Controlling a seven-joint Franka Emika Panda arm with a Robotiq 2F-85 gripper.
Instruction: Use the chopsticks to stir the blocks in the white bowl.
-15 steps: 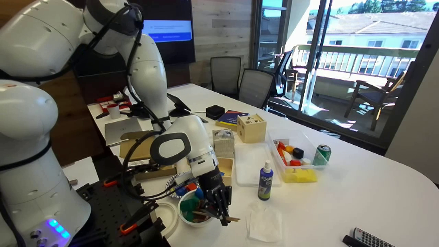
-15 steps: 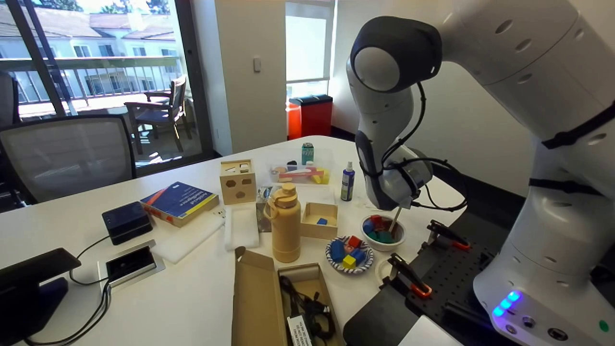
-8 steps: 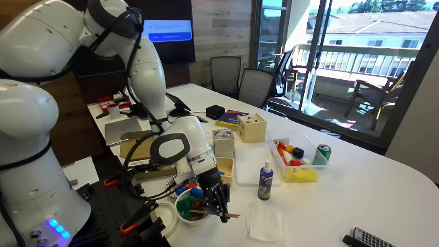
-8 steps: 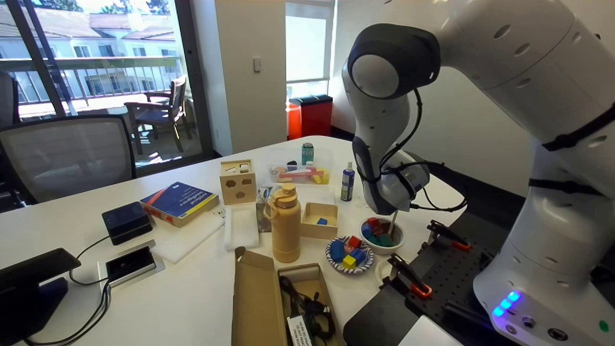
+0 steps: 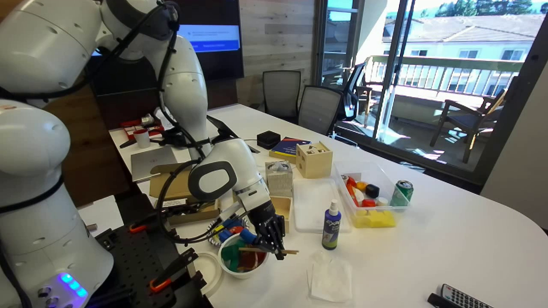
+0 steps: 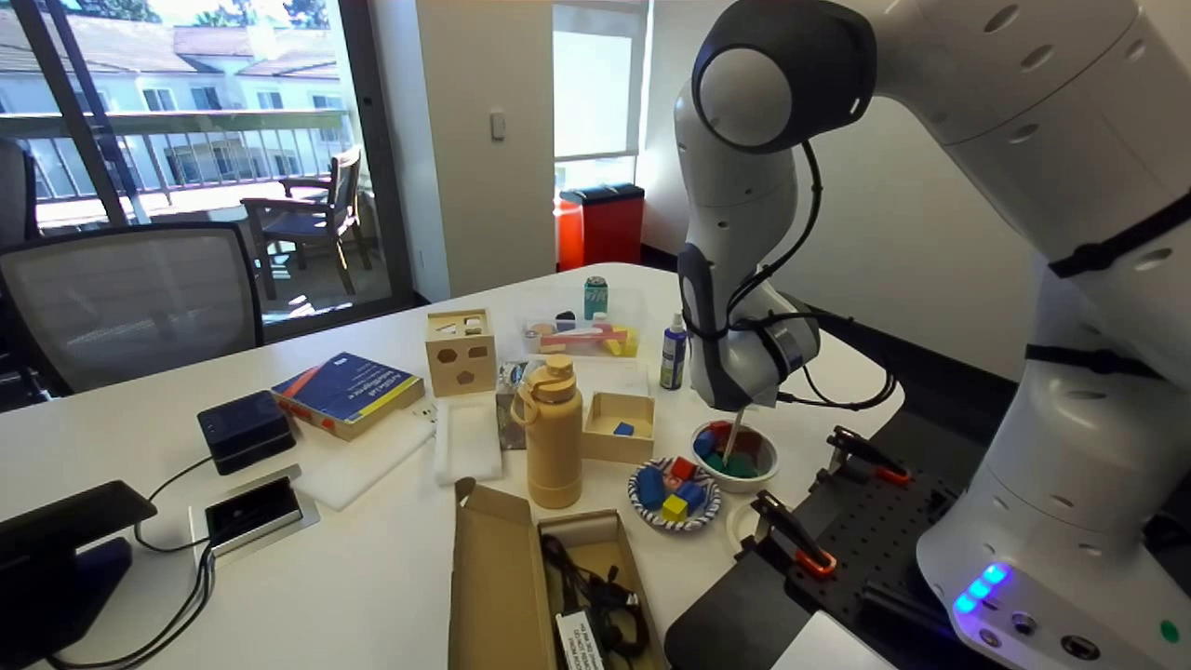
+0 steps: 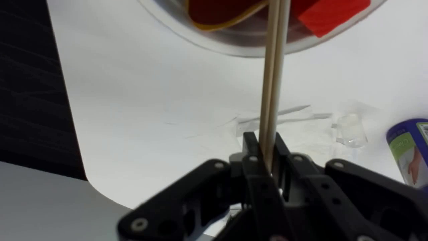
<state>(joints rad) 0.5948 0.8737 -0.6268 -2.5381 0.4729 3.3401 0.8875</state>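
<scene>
Wooden chopsticks [image 7: 277,77] are clamped together by the gripper [image 7: 264,143], presumably to stir as one; their tips are held at blocks [image 6: 742,465] in the white bowl [image 6: 742,485]. At its eight o'clock, in an exterior view, a patterned bowl [image 6: 677,525] is set just beside.

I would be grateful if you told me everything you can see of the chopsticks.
The chopsticks are two slim, straight, pale tan sticks, wooden by their look, lying side by side. The gripper is shut on them near one end, and in an exterior view short ends jut out beyond it. From there they slant down into the white bowl, towards the blocks inside. Whether they touch a block is hard to tell.
</scene>
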